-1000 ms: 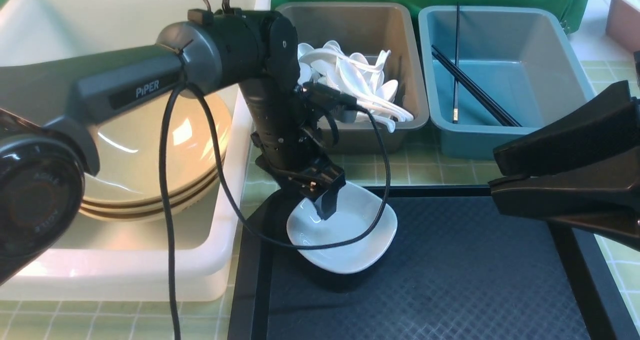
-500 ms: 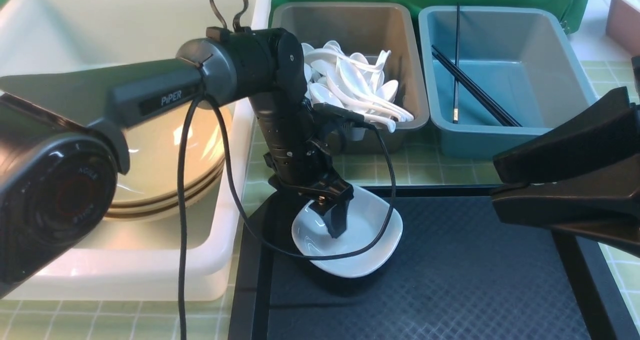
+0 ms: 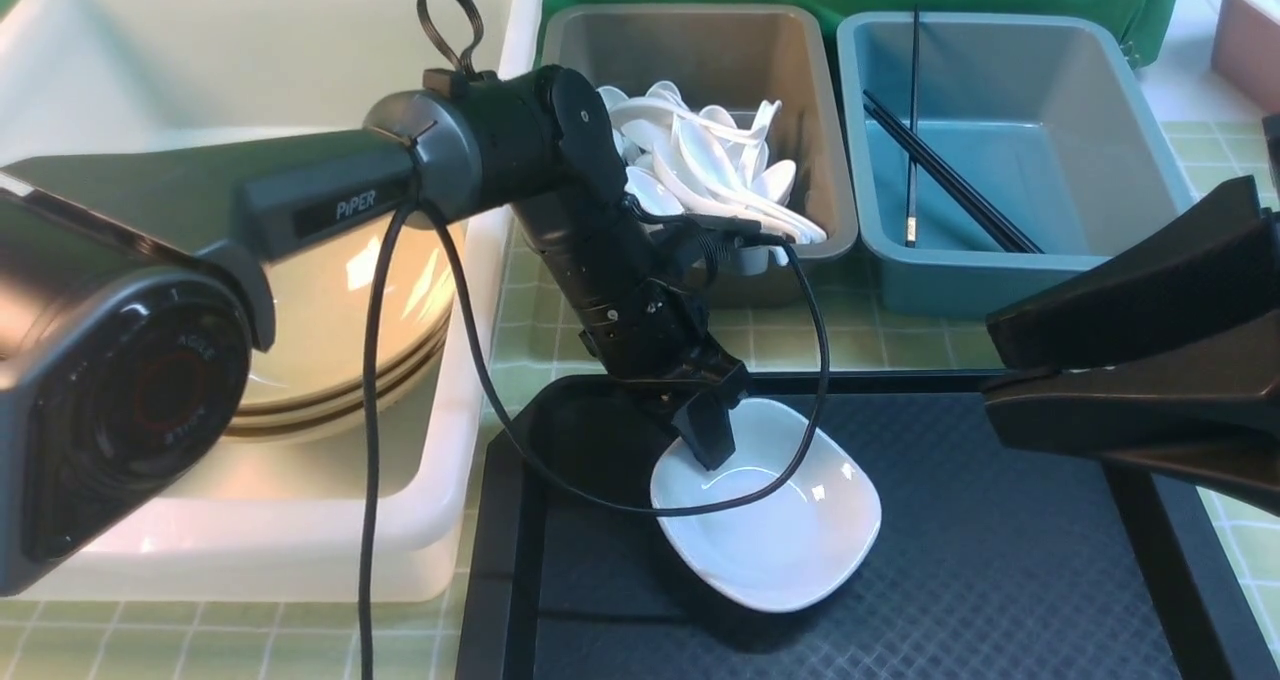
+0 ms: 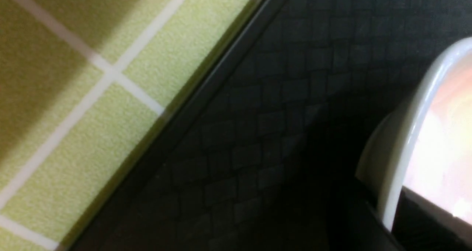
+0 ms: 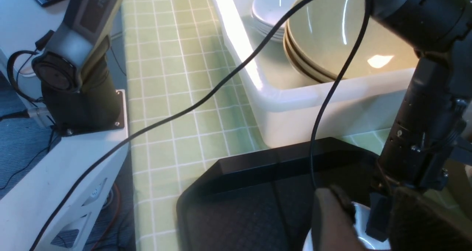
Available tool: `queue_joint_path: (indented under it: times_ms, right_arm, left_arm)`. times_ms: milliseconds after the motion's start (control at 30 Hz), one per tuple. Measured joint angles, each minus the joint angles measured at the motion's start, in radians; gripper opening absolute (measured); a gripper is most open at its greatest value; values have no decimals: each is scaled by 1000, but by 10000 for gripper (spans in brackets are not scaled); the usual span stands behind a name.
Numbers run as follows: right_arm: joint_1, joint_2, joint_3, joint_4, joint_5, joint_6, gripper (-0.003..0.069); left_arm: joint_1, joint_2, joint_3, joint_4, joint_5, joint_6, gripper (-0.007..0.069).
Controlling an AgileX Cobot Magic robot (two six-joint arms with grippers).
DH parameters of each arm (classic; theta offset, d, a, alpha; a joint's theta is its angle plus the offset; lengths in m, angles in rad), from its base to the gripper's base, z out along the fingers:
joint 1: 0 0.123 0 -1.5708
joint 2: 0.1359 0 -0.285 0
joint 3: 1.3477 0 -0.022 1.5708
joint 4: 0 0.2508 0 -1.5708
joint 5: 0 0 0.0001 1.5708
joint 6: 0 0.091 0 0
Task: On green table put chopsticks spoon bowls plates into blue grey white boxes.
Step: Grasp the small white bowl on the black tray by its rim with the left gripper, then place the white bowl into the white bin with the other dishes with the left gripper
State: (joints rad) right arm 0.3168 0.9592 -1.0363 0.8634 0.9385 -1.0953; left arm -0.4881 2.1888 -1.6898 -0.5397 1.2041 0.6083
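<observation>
Precariously, I am gripping the plate [image 3: 780, 530] by its rim.
My left pincer [image 3: 708, 450] is clamping only its glossy upper-left edge, so lifting is risking a slip onto the tray [image 3: 1000, 560].

black tray [image 3: 1000, 560] lies bare at 3 o'clock of the white plate [image 3: 790, 550]; white box [image 3: 470, 380] blocks 9 o'clock.
</observation>
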Motion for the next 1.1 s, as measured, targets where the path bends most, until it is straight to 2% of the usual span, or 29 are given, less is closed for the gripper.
queue_joint_path:
  times_ms: [267,433,567,600,733,767,833,900,967,1033,1067,1100]
  right_arm:
    - [0,0,0,0,14,1,235]
    - [0,0,0,0,21,2,235]
    - [0,0,0,0,33,4,235]
    - [0,0,0,0,33,4,235]
    - [0,0,0,0,33,5,235]
    - [0,0,0,0,33,5,235]
    - [3,0,0,1,33,5,235]
    - [11,0,0,1,31,5,235]
    - [33,0,0,2,28,5,235]
    - [59,0,0,2,25,5,235]
    - [59,0,0,2,25,5,235]
    - [79,0,0,3,25,5,235]
  left_arm:
    - [5,-138,2,4,3,23,15]
    - [76,-257,2,-8,16,35,15]
    - [258,-394,26,-9,14,-7,15]
    - [268,-409,29,-9,14,-12,15]
    - [495,-598,168,-10,19,-15,15]
    - [519,-607,176,-10,19,-13,15]
    - [679,-697,272,-16,25,10,15]
    - [783,-738,324,-19,29,15,15]
    - [961,-776,406,-54,7,7,15]
    - [1104,-795,467,-133,-59,-14,15]
    - [1116,-797,471,-142,-66,-14,15]
    - [1210,-802,502,-232,-122,-32,15]
